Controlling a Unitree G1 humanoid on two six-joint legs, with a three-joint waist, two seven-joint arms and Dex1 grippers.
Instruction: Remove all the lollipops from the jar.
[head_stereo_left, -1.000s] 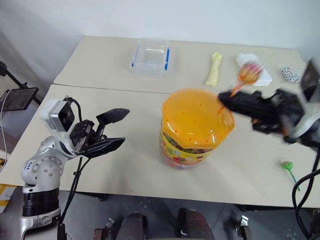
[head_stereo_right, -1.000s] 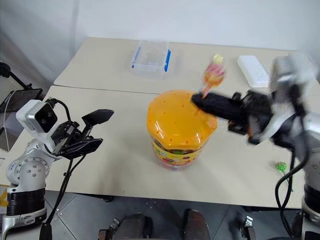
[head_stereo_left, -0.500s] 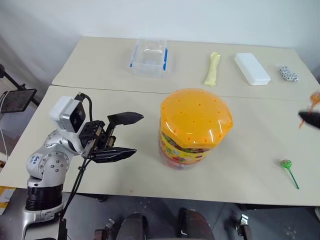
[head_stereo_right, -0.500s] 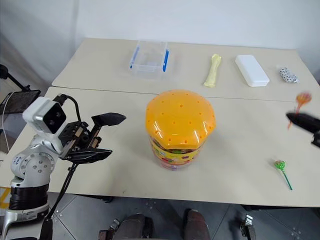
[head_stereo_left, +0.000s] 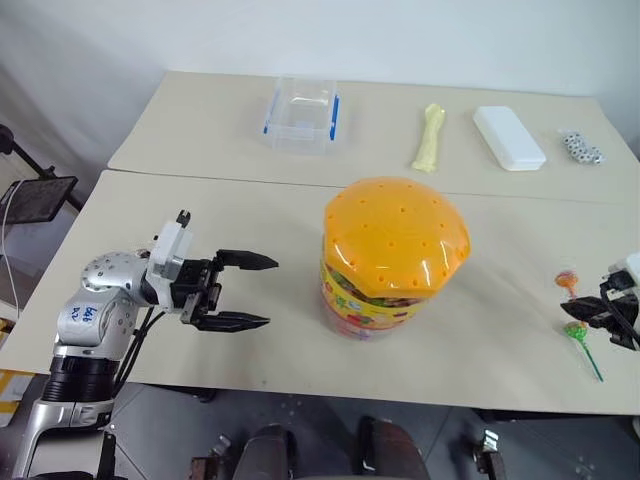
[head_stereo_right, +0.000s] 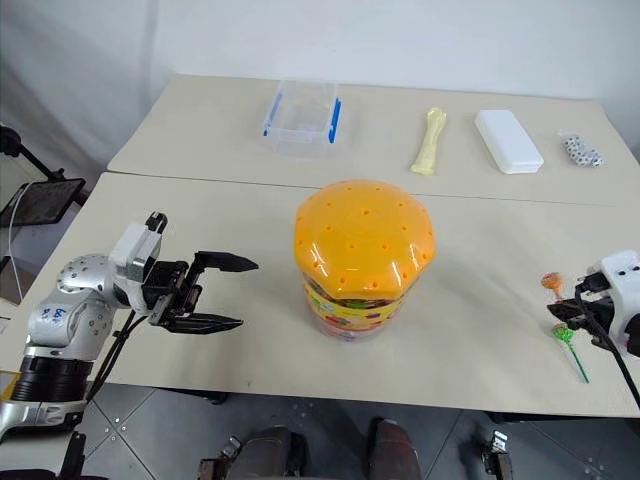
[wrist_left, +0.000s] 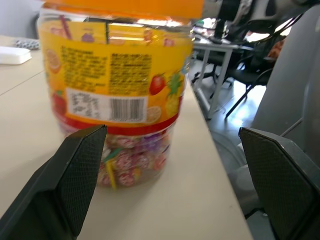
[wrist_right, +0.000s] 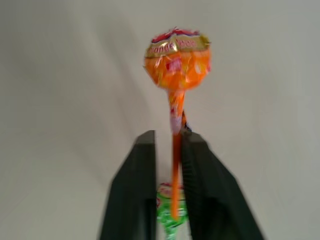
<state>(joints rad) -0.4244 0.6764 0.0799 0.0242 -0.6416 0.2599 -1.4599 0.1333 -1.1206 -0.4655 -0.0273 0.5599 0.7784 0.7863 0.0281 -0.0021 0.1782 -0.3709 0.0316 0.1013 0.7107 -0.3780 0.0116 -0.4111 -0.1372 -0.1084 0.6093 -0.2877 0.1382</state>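
Right wrist view has the right gripper (wrist_right: 168, 165) with jaws slightly apart, the orange lollipop (wrist_right: 177, 57) stick between them, above the green lollipop (wrist_right: 170, 212); let it drop beside, not onto, it. Left eye view puts the left gripper (head_stereo_left: 250, 291), jaws wide apart, beside the lidded jar (head_stereo_left: 392, 255) on the tabletop (head_stereo_left: 250, 210).

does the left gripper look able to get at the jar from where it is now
Probably yes. The left gripper is wide open, level and aimed at the jar, with bare table between them. But its open fingers can't span the jar.
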